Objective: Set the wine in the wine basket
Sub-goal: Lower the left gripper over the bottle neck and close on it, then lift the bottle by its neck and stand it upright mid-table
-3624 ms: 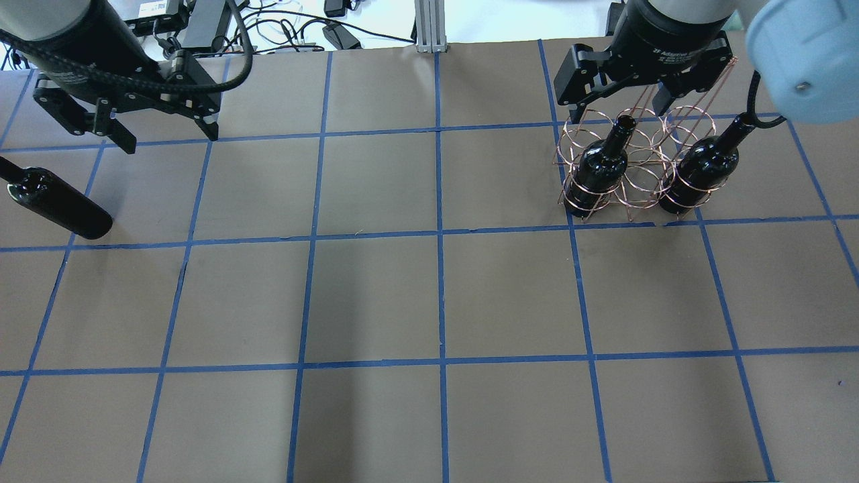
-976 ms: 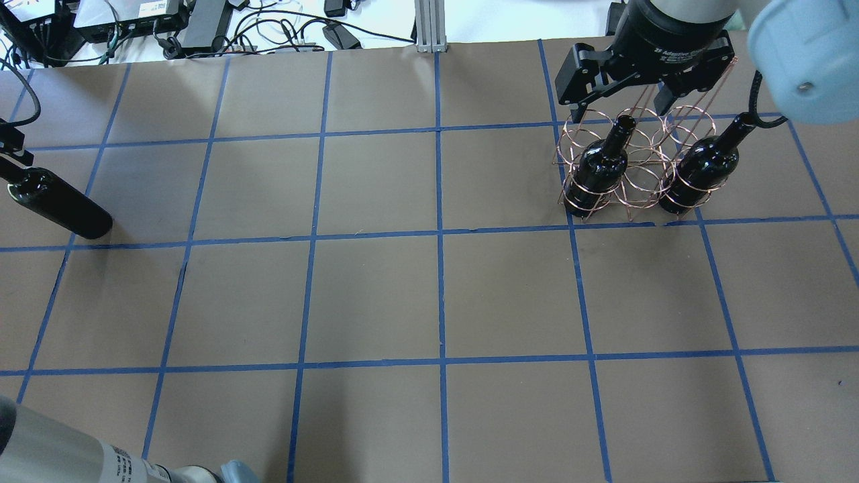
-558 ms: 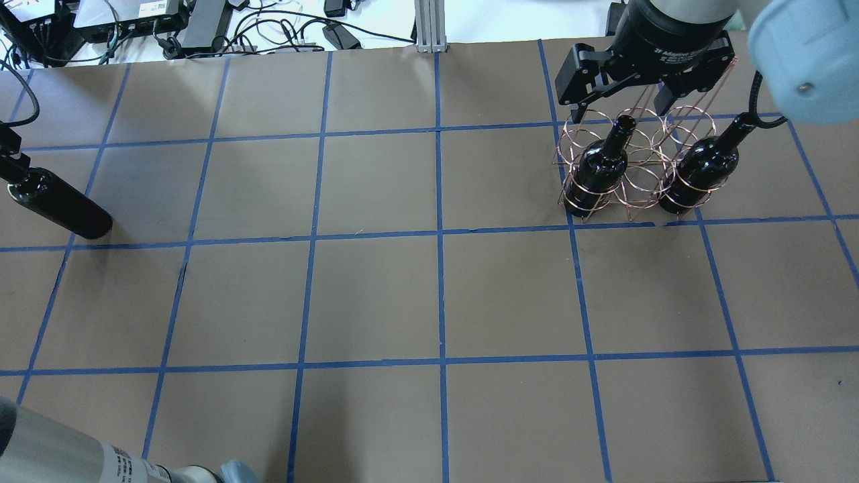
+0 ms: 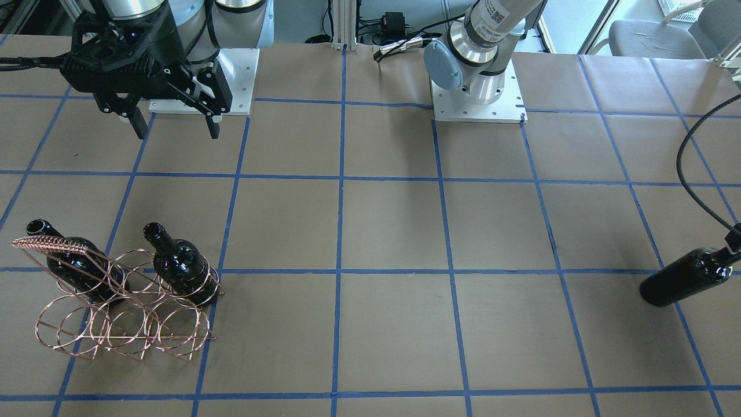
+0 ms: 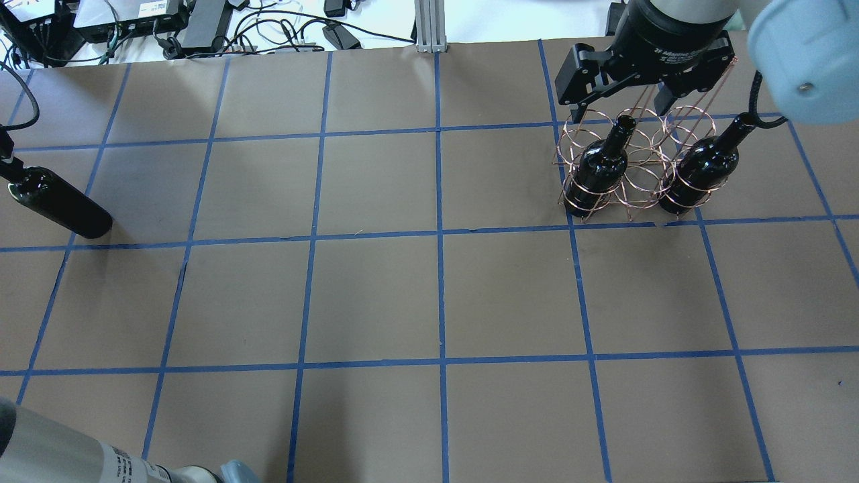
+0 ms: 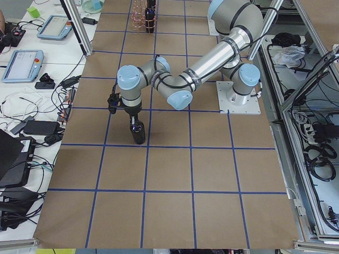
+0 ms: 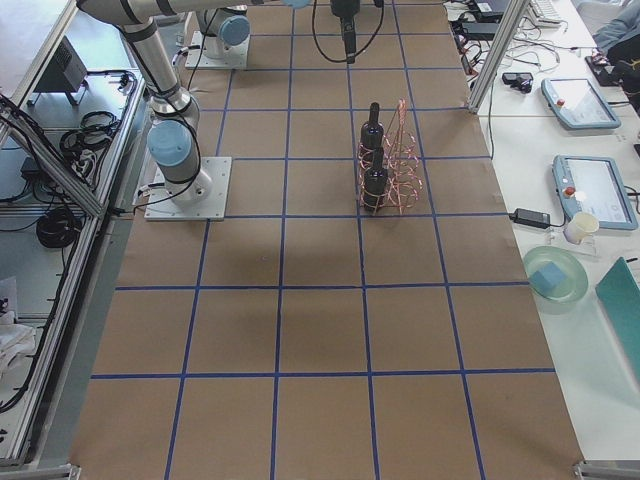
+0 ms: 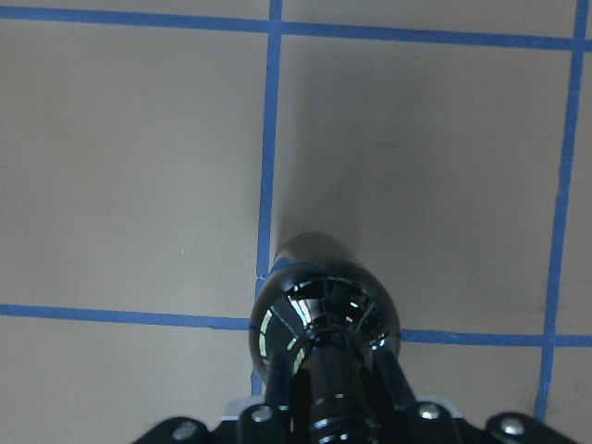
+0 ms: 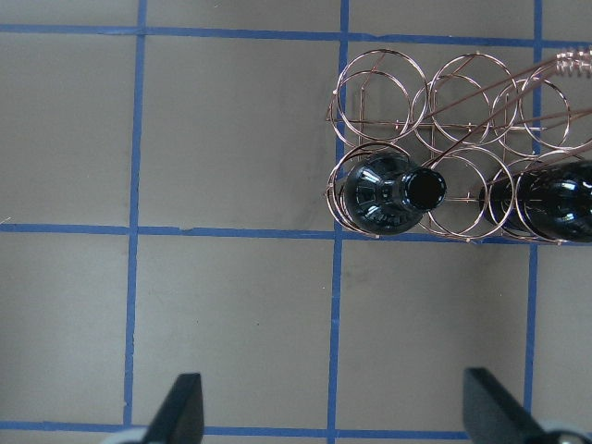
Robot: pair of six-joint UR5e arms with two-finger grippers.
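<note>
Left tool (image 8: pixel 331 375) is closed on the neck of the wine (image 5: pixel 62 205). The wine is upright at the far left edge of the overhead view, well apart from the wine basket (image 5: pixel 634 173) at the upper right of the worktop (image 5: pixel 376 295). Right tool (image 4: pixel 177 132) is open with jaws spread wide, holds nothing and hangs clear of the basket, which holds a second bottle (image 5: pixel 600 171) and a third bottle (image 5: pixel 701 171) at the two ends of its lower row.

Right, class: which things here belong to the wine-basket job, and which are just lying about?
Job: standing wine bottle, left end effector at its neck; wine basket holding two bottles.
Lying about: two tablets, cup and greenish dish on the side bench; loose cables.
</note>
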